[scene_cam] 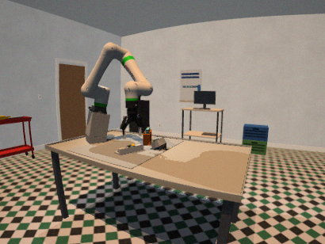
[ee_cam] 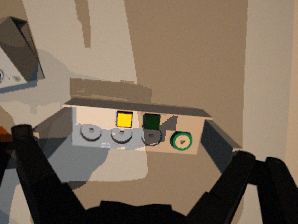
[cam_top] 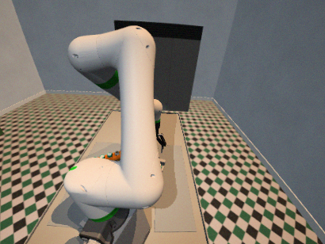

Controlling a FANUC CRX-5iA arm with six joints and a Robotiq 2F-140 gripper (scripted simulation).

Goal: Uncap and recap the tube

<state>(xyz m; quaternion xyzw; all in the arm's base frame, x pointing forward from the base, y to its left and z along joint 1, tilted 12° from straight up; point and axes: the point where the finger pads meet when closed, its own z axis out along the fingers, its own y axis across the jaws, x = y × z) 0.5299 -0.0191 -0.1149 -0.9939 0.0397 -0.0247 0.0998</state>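
End effector (ee_cam: 145, 170) is spread wide with nothing between the fingers; it hangs above the cap tray console (ee_cam: 137, 127) looking straight down, both dark fingers framing the lower part of the wrist view, clear of the console on each side

Amber lamp (ee_cam: 124, 119) is lit; green lamp (ee_cam: 151, 121) beside it is dark; in front of the lamps sit two grey cap nests (ee_cam: 90, 132), (ee_cam: 121, 135), then a darker round spot (ee_cam: 151, 137) in shadow that I can't identify, then a green cap in the nest at the right end of the console; whether a cap lies in any other nest is not readable at this size

Decapping station (scene_cam: 147, 136) shows as an orange block with tube tops, just right of the console in the exterior view and partly hidden behind the arm (cam_top: 135, 103) from the top; tube 4 and its cap can't be picked out individually

Another slanted grey box (ee_cam: 17, 55) sits off the console's upper left corner, with a gap of bare table between them; beyond the console's right edge the table (scene_cam: 198, 166) runs open to its far edge; the console's far side also faces bare tan surface
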